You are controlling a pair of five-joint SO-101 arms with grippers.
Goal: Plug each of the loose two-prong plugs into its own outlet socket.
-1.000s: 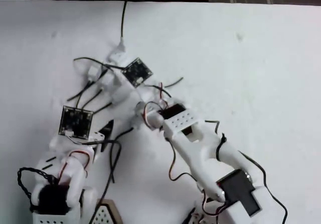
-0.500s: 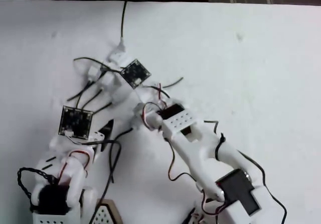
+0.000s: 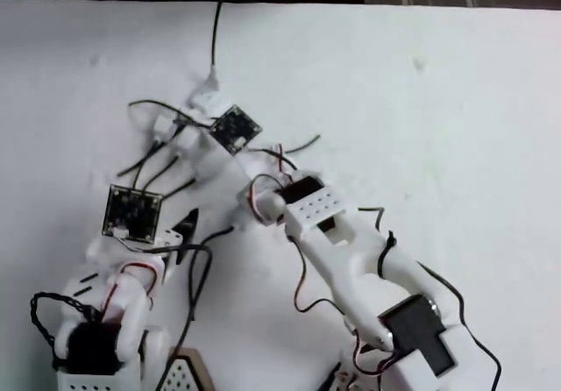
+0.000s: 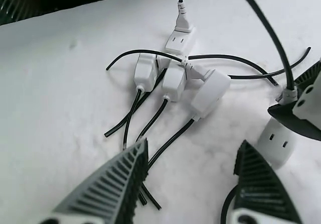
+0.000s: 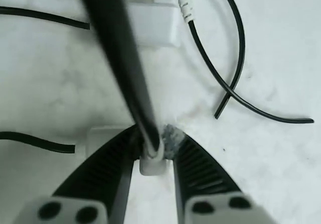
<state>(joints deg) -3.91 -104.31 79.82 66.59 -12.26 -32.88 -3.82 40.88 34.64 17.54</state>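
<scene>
Evidently the left gripper is held wide open over the table, with nothing between its jaws. The white plugs are bunched left of the table's middle, straight ahead of that gripper. Their long axes are pointed at it and their short cords are trailed toward it. The outlet socket is set just beyond them. The right gripper is closed on the neck of a corded block beside the bunch, so the right arm is judged nearer.
</scene>
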